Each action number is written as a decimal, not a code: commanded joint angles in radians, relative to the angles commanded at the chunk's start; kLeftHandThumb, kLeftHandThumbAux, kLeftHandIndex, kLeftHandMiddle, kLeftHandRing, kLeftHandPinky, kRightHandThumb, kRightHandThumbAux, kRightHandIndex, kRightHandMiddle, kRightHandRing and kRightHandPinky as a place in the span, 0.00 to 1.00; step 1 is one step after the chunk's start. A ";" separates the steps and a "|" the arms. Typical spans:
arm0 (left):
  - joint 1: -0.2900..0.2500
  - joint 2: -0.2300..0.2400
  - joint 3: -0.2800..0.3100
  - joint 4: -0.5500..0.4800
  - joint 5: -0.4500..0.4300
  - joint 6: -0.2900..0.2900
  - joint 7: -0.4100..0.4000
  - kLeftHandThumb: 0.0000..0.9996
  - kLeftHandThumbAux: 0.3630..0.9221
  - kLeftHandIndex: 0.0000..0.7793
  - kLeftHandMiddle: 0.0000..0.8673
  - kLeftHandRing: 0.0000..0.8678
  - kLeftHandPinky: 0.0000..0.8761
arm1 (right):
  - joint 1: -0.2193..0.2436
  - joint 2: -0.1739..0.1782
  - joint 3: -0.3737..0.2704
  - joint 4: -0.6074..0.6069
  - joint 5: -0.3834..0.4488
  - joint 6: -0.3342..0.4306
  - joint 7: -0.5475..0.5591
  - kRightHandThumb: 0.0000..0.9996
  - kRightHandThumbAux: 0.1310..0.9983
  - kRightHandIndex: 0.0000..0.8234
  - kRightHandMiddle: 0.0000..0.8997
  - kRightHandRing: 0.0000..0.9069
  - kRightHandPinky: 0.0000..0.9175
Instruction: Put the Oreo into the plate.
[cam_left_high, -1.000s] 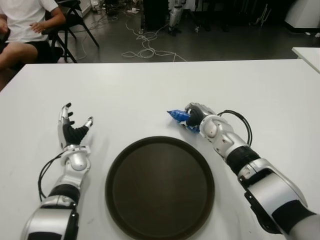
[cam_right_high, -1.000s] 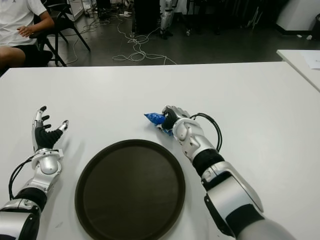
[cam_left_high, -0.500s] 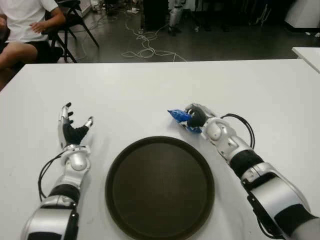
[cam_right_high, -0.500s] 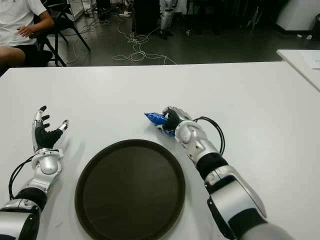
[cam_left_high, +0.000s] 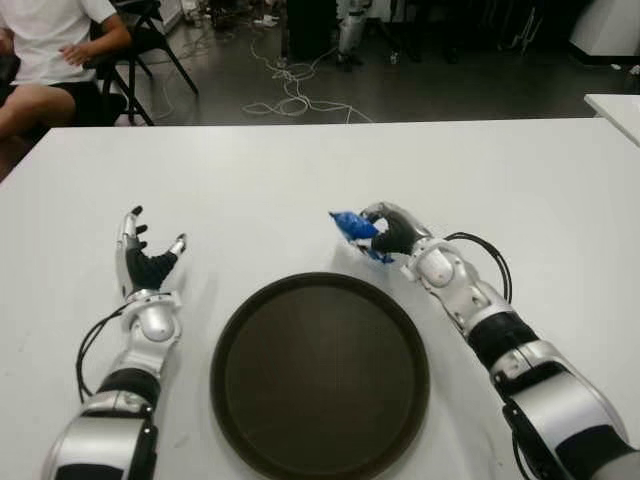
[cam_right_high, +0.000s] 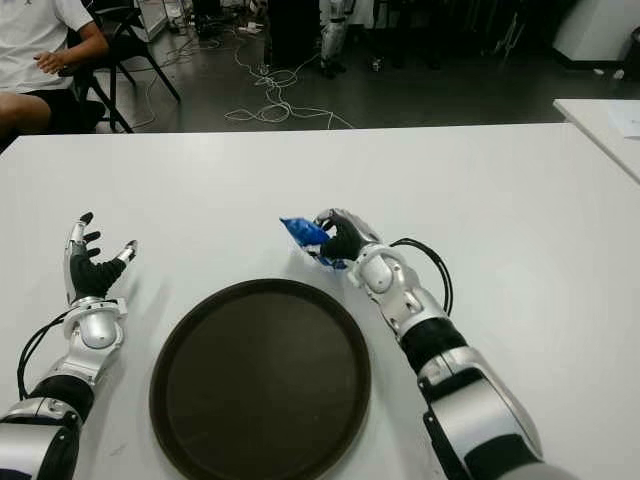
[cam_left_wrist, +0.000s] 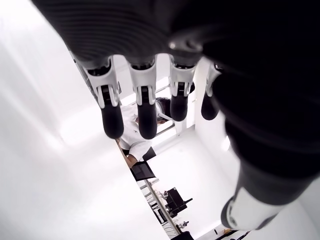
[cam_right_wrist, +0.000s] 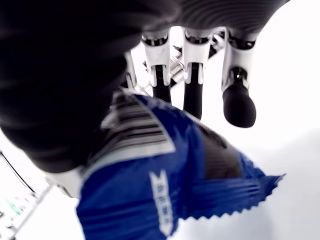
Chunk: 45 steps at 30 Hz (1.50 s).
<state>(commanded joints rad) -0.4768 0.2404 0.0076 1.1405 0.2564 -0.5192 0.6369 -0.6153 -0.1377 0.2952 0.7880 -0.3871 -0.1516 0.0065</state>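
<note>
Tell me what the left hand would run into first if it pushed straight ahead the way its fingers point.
Likely nothing on the table: the left hand, open and idle left of the plate, points up and away over bare table. Depth is uncertain.

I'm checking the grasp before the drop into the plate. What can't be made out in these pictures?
- Blue crinkled Oreo packet: part of its right side is hidden by the right robot hand in both eye views; whether it has left the white table cannot be told.
- Right wrist view: the thumb's contact is hidden behind the packet.
- Round dark brown plate: its near rim is cut by the lower edge.
</note>
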 joint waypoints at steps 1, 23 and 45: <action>0.000 0.000 -0.001 0.000 0.001 0.000 0.001 0.23 0.74 0.14 0.14 0.19 0.31 | 0.004 0.000 -0.005 -0.010 0.005 0.000 0.001 0.69 0.69 0.53 0.88 0.87 0.84; -0.003 0.000 0.005 0.008 -0.001 -0.006 -0.004 0.27 0.74 0.15 0.13 0.16 0.25 | 0.096 0.007 -0.074 -0.250 0.091 0.070 0.074 0.69 0.69 0.53 0.89 0.88 0.86; -0.002 -0.003 0.012 0.009 -0.008 -0.008 -0.012 0.27 0.75 0.15 0.13 0.16 0.23 | 0.151 0.013 -0.125 -0.379 0.264 0.081 0.260 0.69 0.69 0.53 0.91 0.90 0.88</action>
<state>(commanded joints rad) -0.4791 0.2372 0.0195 1.1494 0.2489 -0.5275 0.6254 -0.4639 -0.1244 0.1705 0.4095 -0.1233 -0.0705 0.2662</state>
